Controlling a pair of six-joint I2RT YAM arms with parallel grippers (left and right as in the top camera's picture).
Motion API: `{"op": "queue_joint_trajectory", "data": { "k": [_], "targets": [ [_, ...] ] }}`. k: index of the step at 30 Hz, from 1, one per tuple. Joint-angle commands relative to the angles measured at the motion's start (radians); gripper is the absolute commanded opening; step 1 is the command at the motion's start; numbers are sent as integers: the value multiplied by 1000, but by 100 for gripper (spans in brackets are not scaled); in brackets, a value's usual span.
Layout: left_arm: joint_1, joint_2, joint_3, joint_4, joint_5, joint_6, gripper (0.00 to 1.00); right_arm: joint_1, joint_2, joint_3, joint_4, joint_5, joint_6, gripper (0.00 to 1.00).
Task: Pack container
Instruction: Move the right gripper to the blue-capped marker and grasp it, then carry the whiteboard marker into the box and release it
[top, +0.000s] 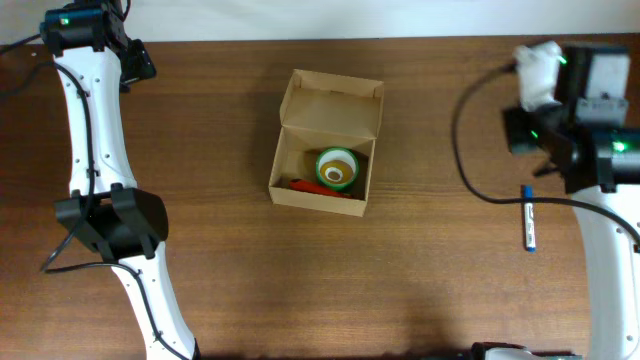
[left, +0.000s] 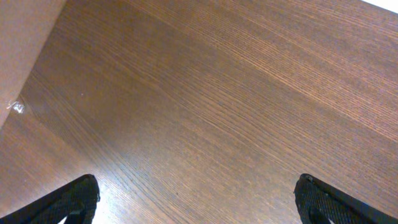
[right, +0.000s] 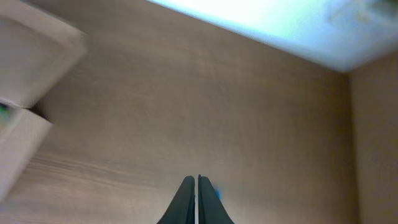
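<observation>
The container (top: 325, 150) sits open, partly packed; a blue pen (top: 527, 218) waits on the bench, right. Left jaws gape; right jaws, pinched together, must likely open for it.

even light (right wrist view blurred)

Your left arm (top: 92, 115) and right arm (top: 610, 280) wear smooth white shells joined by chunky black housings. Small green lights (top: 66, 19) glow on them, thin black cables (top: 457, 128) loop off, and the fingertips (left: 71, 200) are matte black, finely textured.
</observation>
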Motion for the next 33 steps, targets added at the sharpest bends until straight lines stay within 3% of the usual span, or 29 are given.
{"op": "queue_joint_trajectory", "data": {
  "k": [1,4,8,10,12,13,15,16,19,26,27,30,33],
  "targets": [
    [3,-32,-2,0,-3,15,100,-109,39,-199,53,-26,85,4],
    [3,-32,-2,0,-3,15,100,-234,65,-397,166,-47,119,4],
    [3,-32,-2,0,-3,15,99,-352,173,-418,192,-90,133,4],
    [3,-32,-2,0,-3,15,100,-364,227,-418,189,-89,133,11],
    [3,-32,-2,0,-3,15,100,-363,294,-418,185,-89,133,12],
    [3,-32,-2,0,-3,15,100,-362,327,-418,180,-89,132,15],
    [3,-32,-2,0,-3,15,100,-362,366,-418,179,-89,127,45],
    [3,-32,-2,0,-3,15,100,-362,377,-418,182,-89,110,53],
    [3,-32,-2,0,-3,15,100,-365,383,-418,197,-85,101,54],
    [3,-32,-2,0,-3,15,99,-369,455,-418,199,-42,98,53],
    [3,-32,-2,0,-3,15,100,-374,461,-418,199,-43,98,49],
    [3,-32,-2,0,-3,15,100,-377,463,-418,205,-35,98,17],
    [3,-32,-2,0,-3,15,100,-377,463,-418,208,-35,98,9]
  ]
}}
